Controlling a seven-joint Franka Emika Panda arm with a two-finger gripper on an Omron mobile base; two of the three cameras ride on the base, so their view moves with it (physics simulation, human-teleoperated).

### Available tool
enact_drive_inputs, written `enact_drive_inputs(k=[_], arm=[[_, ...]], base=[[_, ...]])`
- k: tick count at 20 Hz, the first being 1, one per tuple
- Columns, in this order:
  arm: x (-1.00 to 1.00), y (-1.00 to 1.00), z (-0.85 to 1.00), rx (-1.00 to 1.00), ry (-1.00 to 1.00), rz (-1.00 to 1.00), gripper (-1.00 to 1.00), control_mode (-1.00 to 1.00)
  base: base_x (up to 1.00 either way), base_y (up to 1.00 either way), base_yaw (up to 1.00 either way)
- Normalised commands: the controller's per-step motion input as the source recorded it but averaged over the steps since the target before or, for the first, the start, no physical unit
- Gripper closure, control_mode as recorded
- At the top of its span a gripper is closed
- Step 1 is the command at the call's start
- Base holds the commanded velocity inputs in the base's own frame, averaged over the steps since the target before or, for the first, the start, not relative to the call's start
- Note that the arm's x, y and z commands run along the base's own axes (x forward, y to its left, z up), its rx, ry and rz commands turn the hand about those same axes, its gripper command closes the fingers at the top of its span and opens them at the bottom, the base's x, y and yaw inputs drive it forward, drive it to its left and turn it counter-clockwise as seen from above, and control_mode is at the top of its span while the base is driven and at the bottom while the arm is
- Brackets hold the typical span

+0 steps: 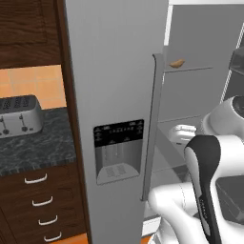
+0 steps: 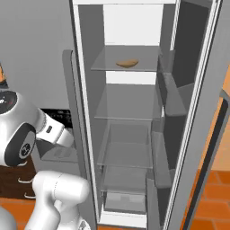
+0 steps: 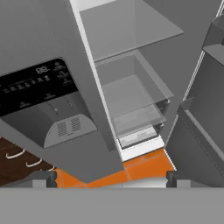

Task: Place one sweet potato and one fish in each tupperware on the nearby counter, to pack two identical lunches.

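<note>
Fridge door (image 1: 114,119) flanks sweet potato (image 2: 127,63) on shelf (image 2: 112,67).

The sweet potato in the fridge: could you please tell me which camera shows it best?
The right base view: the sweet potato lies unobstructed on the top glass shelf. The left base view catches it small, past the fridge door's edge. The hand view looks at lower shelves.

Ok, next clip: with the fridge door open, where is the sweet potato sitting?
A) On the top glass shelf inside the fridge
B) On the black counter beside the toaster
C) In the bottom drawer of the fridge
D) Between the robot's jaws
A: the sweet potato lies on the top glass shelf of the open fridge, with the shelves below it bare.
</note>
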Motion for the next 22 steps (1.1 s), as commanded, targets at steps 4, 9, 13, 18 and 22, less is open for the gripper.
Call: enact_drive_inputs(k=[4,9,13,18,22], arm=[[0.00,0.00,0.00,0.00,0.00,0.00,-1.00,1.00],[0.00,0.00,0.00,0.00,0.00,0.00,-1.00,1.00],[0.00,0.00,0.00,0.00,0.00,0.00,-1.00,1.00],[0.00,0.00,0.00,0.00,0.00,0.00,-1.00,1.00],[0.19,0.16,0.00,0.00,0.00,-0.01,-1.00,-1.00]], base=[[0.53,-0.51,0.11],[0.63,-0.28,0.09],[0.35,-0.44,0.05],[0.02,-0.41,0.01],[0.15,0.06,0.00]])
